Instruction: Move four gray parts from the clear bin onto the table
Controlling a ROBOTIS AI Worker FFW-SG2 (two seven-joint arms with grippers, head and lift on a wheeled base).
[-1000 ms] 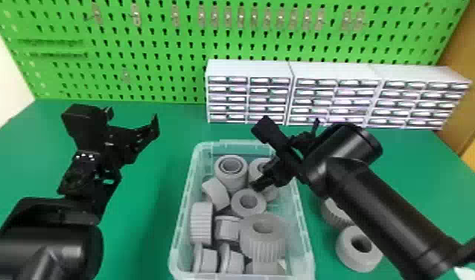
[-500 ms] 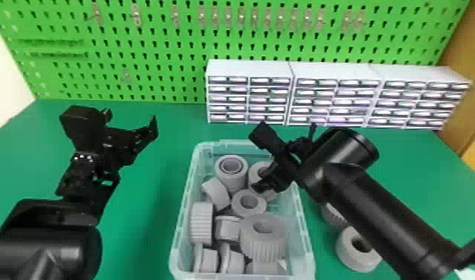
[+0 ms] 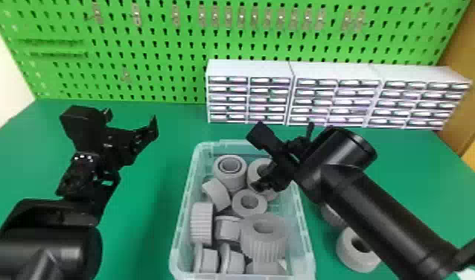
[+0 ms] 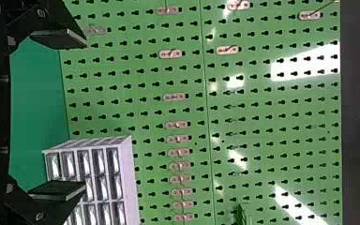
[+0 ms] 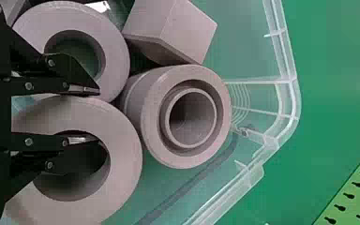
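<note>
Over the right rear of the clear bin [image 3: 185, 208], my right gripper [image 3: 262, 184] is down at a gray ring [image 3: 256, 172]. In the right wrist view the right gripper [image 5: 98, 115] is shut on the wall of that ring [image 5: 127, 161], one finger inside its hole, the other outside beside a second ring [image 5: 117, 51]. A stepped gray cylinder [image 5: 152, 117] touches the held ring. Several more gray parts [image 3: 264, 238] fill the bin. My left gripper [image 3: 131, 121] is parked above the table at left; the left gripper [image 4: 85, 115] stands open with nothing between its fingers.
Two gray parts lie on the green table right of the bin, a ring [image 3: 350, 257] and another [image 3: 331, 216] partly behind the right arm. White drawer cabinets [image 3: 248, 67] stand at the back before a green pegboard [image 3: 155, 78]. The bin's walls rise around the right gripper.
The right gripper has shifted slightly left and lower in the head view, down to the ring at the bin's right rear. The left arm has hardly moved.
</note>
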